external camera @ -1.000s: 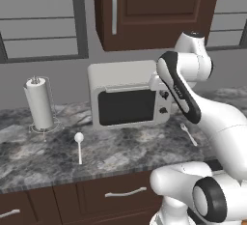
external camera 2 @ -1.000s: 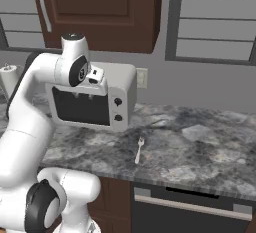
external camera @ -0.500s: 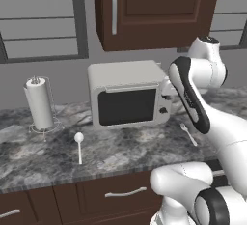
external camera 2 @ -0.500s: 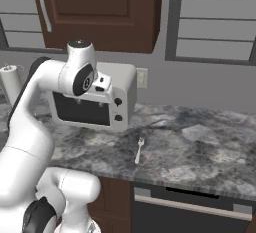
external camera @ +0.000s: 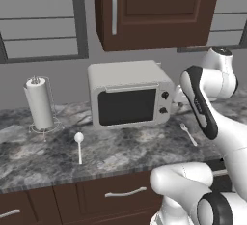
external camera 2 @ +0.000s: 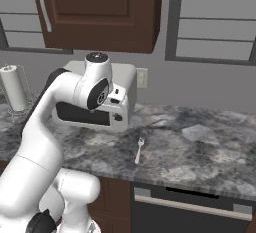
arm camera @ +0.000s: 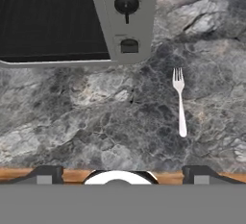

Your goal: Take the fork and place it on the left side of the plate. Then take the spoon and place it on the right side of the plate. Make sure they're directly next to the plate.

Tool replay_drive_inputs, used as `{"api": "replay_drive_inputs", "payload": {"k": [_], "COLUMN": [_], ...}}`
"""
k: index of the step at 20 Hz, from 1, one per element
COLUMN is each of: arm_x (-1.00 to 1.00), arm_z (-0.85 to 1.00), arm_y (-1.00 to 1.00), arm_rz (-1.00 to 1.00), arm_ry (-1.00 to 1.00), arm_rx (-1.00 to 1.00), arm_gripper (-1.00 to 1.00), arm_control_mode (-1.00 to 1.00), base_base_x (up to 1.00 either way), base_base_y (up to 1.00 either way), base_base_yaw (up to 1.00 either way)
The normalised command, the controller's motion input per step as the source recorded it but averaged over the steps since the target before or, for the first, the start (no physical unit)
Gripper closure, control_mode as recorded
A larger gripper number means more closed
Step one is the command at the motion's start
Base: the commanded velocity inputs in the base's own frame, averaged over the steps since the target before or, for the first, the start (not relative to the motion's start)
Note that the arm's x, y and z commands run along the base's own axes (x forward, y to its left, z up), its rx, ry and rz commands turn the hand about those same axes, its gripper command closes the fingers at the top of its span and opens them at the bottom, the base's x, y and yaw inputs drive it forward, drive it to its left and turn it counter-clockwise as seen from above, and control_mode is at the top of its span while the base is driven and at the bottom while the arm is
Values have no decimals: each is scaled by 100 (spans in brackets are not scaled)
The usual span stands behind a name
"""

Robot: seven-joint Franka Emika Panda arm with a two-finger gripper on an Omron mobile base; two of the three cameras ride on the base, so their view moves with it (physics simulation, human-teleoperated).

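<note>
Grey counter (external camera: 120,154): fork (arm camera: 179,101) plain, microwave (arm camera: 72,21) cut off.

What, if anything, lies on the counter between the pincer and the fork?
Nothing visible does. In the hand view, only bare marbled counter lies between the pincer and the fork. The microwave stands farther back, clear of that path.

Kitchen for sure: white boxy microwave (external camera: 129,98) sitting on the grey marbled stone counter (external camera: 120,151), dark wooden cabinet (external camera: 154,11) hanging at 12 o'clock.
</note>
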Motion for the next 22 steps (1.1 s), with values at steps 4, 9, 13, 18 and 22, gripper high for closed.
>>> {"api": "replay_drive_inputs", "payload": {"k": [4, 9, 13, 18, 22], "arm_x": [28, 26, 16, 20, 21], "arm_z": [-36, -43, -54, -55, -59], "arm_y": [-28, -34, -40, -30, -24], "arm_rz": [0, 0, 1, 1, 0], "arm_ry": [0, 4, 7, 6, 3], "arm_rx": [-7, -4, 0, 0, 0], "arm_gripper": [-100, -100, -100, -100, -100], "arm_control_mode": [-100, -100, -100, -100, -100], "base_base_x": [0, 0, 0, 0, 0], "base_base_y": [0, 0, 0, 0, 0], "base_base_yaw": [0, 0, 0, 0, 0]}}
